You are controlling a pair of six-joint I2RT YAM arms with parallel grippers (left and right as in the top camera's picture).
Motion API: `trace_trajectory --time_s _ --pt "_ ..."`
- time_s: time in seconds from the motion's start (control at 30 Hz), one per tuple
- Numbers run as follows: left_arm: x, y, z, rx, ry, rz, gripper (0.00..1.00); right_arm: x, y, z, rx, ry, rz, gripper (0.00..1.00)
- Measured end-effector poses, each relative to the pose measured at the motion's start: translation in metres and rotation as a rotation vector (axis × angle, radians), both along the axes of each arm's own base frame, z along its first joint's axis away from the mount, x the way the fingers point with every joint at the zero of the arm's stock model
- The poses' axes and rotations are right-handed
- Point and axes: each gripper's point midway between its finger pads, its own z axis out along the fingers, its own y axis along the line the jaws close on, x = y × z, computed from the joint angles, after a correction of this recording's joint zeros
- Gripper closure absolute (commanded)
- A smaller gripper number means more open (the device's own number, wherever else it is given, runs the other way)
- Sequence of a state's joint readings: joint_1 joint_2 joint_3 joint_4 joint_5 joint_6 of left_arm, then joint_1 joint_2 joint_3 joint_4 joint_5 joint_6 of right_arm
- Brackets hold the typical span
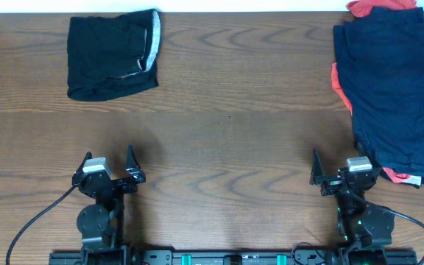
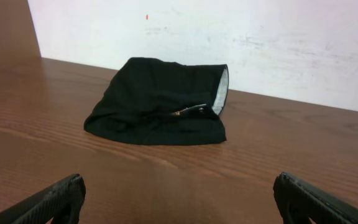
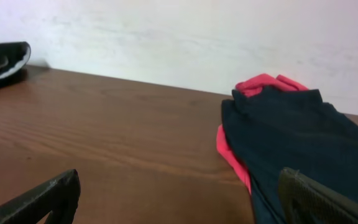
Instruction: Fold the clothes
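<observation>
A pile of dark navy-blue shorts (image 1: 400, 81) lies at the right side of the table, with red-orange pieces (image 1: 377, 6) showing at its top, left edge and bottom. It also shows in the right wrist view (image 3: 291, 134). A folded black piece with a grey band (image 1: 112, 55) lies at the far left; it also shows in the left wrist view (image 2: 160, 102). My left gripper (image 1: 109, 163) is open and empty near the front edge, well short of the black piece. My right gripper (image 1: 344, 168) is open and empty, just left of the pile's near end.
The wooden table (image 1: 234, 103) runs between the two garments. A white wall (image 2: 229, 31) stands behind the table's far edge. The arm bases and cables (image 1: 35, 221) sit at the front edge.
</observation>
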State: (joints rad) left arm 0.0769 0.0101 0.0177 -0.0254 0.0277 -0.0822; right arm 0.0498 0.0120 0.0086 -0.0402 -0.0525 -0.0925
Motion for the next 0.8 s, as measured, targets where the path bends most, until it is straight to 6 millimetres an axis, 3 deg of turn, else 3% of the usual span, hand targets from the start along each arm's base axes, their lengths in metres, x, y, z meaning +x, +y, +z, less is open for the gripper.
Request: trace_trajectory --time_s 0.37,0.63,0.8 --pt "0.001 -0.007 -0.003 -0.014 0.102 -0.041 0.02 0.000 -0.001 0.021 0.050 -0.033 -0.005 0.01" --pt "0.027 -0.013 0.043 -0.043 0.280 -0.085 0.02 0.014 -0.004 0.089 0.076 0.021 -0.029 0.01" --pt "0.059 -0.022 0.061 -0.085 0.452 -0.147 0.02 0.047 -0.002 0.102 0.067 0.209 -0.039 0.01"
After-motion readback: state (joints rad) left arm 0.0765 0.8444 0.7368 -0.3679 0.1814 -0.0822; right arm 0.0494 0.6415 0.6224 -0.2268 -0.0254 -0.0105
